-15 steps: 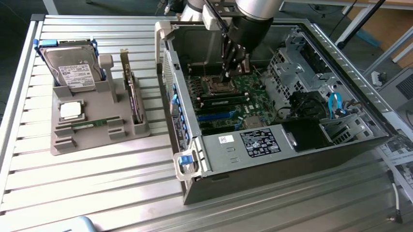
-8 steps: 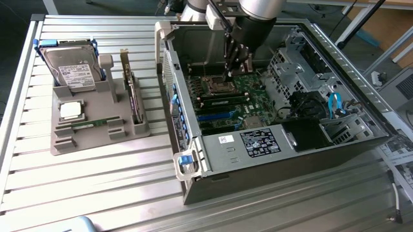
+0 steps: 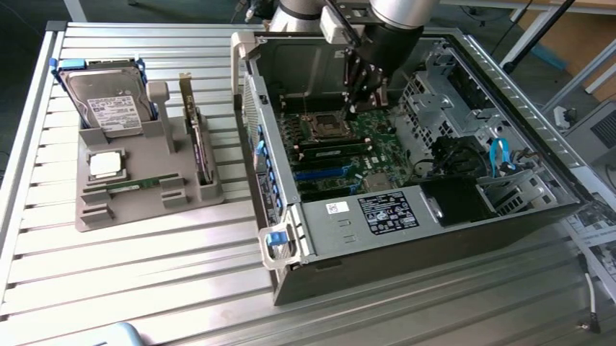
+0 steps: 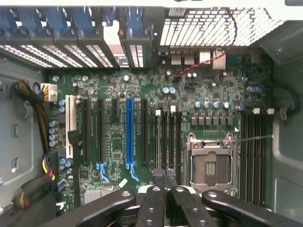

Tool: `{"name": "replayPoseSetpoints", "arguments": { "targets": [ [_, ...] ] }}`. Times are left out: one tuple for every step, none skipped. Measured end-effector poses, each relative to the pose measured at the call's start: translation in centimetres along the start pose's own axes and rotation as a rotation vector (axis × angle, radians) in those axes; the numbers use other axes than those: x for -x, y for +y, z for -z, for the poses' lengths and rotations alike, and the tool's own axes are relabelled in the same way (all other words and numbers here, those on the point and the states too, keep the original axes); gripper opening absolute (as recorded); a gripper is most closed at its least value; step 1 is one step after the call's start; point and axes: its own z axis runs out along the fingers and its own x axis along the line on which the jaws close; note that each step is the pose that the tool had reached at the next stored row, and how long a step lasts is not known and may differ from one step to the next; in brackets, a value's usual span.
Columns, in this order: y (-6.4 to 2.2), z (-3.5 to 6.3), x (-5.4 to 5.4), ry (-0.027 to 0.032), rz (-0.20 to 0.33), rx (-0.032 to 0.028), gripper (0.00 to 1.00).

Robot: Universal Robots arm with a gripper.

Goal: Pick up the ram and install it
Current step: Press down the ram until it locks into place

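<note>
The ram (image 3: 141, 184) is a thin green stick lying flat in the grey tray (image 3: 97, 216) on the exterior view's left, outside the computer. My gripper (image 3: 355, 108) hangs inside the open computer case (image 3: 385, 216), low over the motherboard (image 3: 376, 140) just behind the empty processor socket (image 3: 322, 126). In the wrist view the gripper (image 4: 164, 176) is shut, its black fingers (image 4: 151, 203) pressed together with nothing visible between them. Its tips sit at the end of the memory slots (image 4: 168, 137), beside the socket (image 4: 210, 163).
The tray also holds a hard drive (image 3: 111, 104), a silver processor chip (image 3: 106, 164) and an upright dark expansion card (image 3: 198, 140). Case walls, a drive cage (image 3: 433, 94) and cables (image 3: 500, 158) surround the board. Blue and black card slots (image 4: 129, 132) lie beside the memory slots.
</note>
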Motion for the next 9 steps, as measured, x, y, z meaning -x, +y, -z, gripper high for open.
{"name": "replayPoseSetpoints", "arguments": {
  "targets": [
    [-0.24, 0.01, 0.0, 0.0000, 0.000, 0.0000, 0.11],
    [-0.48, 0.01, 0.0, -0.0001, 0.000, 0.0000, 0.11],
    [-0.75, 0.02, 0.1, 0.0000, 0.000, 0.0000, 0.11],
    [-1.01, 0.03, 0.1, 0.0000, 0.000, 0.0000, 0.11],
    [-1.26, 0.03, 0.1, 0.0000, 0.000, 0.0000, 0.11],
    [-1.51, 0.04, 0.1, 0.0001, 0.000, 0.0000, 0.11],
    [-1.77, 0.05, 0.2, 0.0001, 0.000, 0.0000, 0.11],
    [-2.00, 0.05, 0.2, 0.0000, 0.000, 0.0000, 0.11],
    [-2.26, 0.06, 0.2, 0.0000, 0.000, 0.0000, 0.11]
  ]
}}
